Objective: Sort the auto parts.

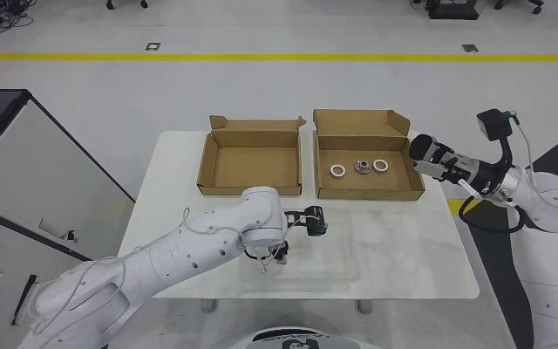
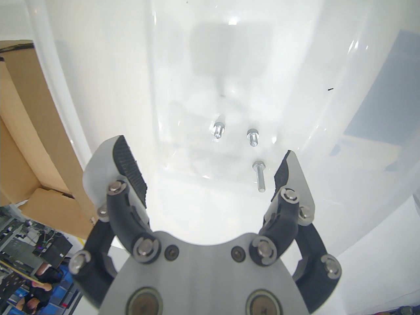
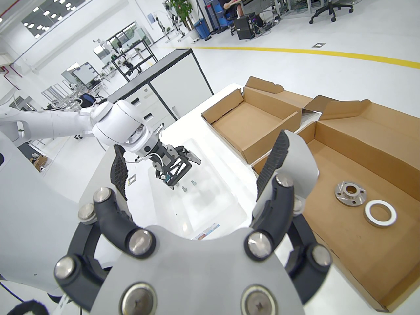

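At 11 o'clock on the white table (image 1: 410,253), seen from above, sits the left-hand cardboard box (image 1: 250,161), flaps open and brown floor showing; just beside it at 1 o'clock is the right-hand cardboard box (image 1: 366,157), which holds a row of three parts close together: a white ring (image 1: 337,171), a metal flange (image 1: 361,166) and a second white ring (image 1: 381,164). Toward 6 o'clock a clear plastic tray (image 1: 344,257) rests on the table with three silver bolts in it: a short bolt (image 2: 219,130), a second short bolt (image 2: 253,136) beside it, and a long bolt (image 2: 259,176) lying flat nearer the left gripper (image 2: 203,147). That gripper hangs over the tray, its jaws spread wide with nothing between them, the long bolt just inside one pad (image 2: 281,178). The right gripper (image 3: 201,140) is at 3 o'clock, over the right-hand box's outer wall, jaws likewise wide apart and gripping nothing. Around the table lies pale grey floor (image 1: 349,87), with a yellow line (image 1: 279,57) across it at 12 o'clock and a grey-white cabinet (image 1: 52,174) at 9 o'clock.
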You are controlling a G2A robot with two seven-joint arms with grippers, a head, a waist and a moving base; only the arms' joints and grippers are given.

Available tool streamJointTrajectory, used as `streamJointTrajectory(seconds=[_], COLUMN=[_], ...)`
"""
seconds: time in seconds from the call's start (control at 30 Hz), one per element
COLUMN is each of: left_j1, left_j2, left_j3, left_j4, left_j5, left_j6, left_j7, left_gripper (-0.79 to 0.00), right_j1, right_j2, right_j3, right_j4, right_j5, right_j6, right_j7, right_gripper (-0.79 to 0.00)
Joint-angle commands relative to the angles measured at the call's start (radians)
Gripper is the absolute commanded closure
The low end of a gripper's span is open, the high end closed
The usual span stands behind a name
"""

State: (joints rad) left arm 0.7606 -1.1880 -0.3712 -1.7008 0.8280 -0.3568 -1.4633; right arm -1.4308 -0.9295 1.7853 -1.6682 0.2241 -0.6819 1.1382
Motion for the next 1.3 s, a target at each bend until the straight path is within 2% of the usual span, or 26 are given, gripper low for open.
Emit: streamJointTrajectory(seconds=[0.0,0.03,0.17,0.23,0.4,0.7,0.97,1.27], left_j1=[-0.010,-0.014,-0.029,-0.034,-0.045,-0.065,-0.076,-0.079], left_j2=[-0.004,-0.005,-0.010,-0.012,-0.016,-0.028,-0.041,-0.050], left_j3=[0.011,0.018,0.036,0.043,0.063,0.097,0.116,0.122], left_j4=[0.012,0.018,0.038,0.044,0.062,0.101,0.136,0.159], left_j5=[-0.009,-0.012,-0.023,-0.026,-0.038,-0.066,-0.084,-0.094], left_j6=[-0.002,-0.003,-0.007,-0.008,-0.006,-0.017,-0.026,-0.024], left_j7=[0.002,0.003,0.007,0.008,0.007,0.017,0.026,0.024], left_gripper=[-0.613,-0.554,-0.545,-0.471,-0.379,-0.336,-0.259,-0.271], right_j1=[0.000,0.000,0.000,0.000,0.000,0.000,0.000,0.000], right_j2=[0.000,0.000,0.000,0.000,0.000,0.000,0.000,0.000], right_j3=[0.000,0.000,0.000,0.000,0.000,0.000,0.000,0.000], right_j4=[0.000,0.000,0.000,0.000,0.000,0.000,0.000,0.000], right_j5=[0.000,0.000,0.000,0.000,0.000,0.000,0.000,0.000], right_j6=[0.000,0.000,0.000,0.000,0.000,0.000,0.000,0.000], right_j7=[0.000,0.000,0.000,0.000,0.000,0.000,0.000,0.000], right_gripper=[-0.785,-0.785,-0.785,-0.785,-0.785,-0.785,-0.785,-0.785])
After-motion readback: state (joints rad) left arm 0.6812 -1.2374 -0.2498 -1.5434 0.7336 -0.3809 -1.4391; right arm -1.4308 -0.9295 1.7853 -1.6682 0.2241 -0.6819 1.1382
